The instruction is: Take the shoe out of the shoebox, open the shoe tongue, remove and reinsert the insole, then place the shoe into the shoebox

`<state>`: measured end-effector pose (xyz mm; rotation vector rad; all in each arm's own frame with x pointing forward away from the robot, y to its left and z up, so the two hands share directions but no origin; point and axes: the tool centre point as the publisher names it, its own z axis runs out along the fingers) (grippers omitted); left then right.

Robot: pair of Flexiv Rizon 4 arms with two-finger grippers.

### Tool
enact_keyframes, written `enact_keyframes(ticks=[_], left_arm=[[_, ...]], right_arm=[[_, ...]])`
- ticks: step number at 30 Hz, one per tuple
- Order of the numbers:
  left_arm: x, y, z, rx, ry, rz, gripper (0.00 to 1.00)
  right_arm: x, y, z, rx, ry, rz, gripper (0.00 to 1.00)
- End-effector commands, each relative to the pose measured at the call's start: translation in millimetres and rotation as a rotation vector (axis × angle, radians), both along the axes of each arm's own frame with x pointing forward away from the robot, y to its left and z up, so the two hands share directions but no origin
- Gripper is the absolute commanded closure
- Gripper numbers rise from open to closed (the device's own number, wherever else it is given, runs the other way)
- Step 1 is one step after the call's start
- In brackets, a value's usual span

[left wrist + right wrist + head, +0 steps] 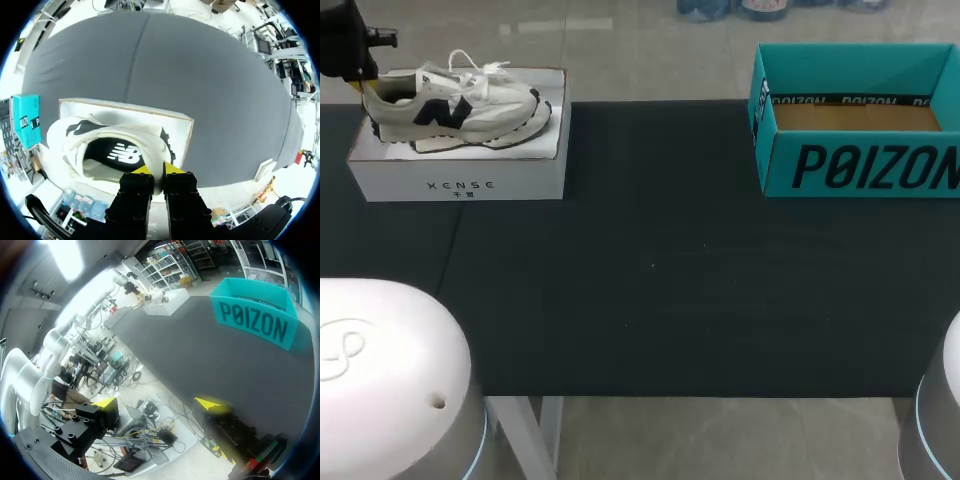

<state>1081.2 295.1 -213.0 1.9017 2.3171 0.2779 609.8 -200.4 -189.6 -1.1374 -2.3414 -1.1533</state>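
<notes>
A white sneaker [455, 105] with a dark side mark is held up over a white box [460, 172] at the table's far left. My left gripper [362, 85] is at the shoe's heel. In the left wrist view the left gripper [155, 172] is shut on the heel collar of the sneaker [112, 150], whose dark insole [120, 155] shows inside. The teal shoebox [855, 120] stands open at the far right, nothing in it. My right gripper [160, 405] is open off the table's near edge, with the teal shoebox [252, 317] far ahead of it.
A black cloth [660, 260] covers the table between the white box and the shoebox. The white box [175, 122] sits near the table's far left corner. White arm bases sit at the near left and near right.
</notes>
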Motion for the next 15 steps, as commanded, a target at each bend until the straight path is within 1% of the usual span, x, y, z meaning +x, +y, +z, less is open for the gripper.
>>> enact_keyframes(ticks=[1,4,8,15], left_arm=[[-18.8,-13,42,0.029,-0.021,0.014,1.0],[-22.2,-19,58,0.037,-0.027,0.035,1.0],[-31.8,-31,81,0.02,-0.05,0.019,1.0],[-42.8,-47,104,0.005,-0.068,0.005,1.0]], right_arm=[[-8.6,3,1,-0.2,-0.104,-0.15,0.0],[-8.6,3,1,-0.2,-0.104,-0.15,0.0],[-8.6,3,1,-0.2,-0.104,-0.15,0.0],[-8.6,3,1,-0.2,-0.104,-0.15,0.0]])
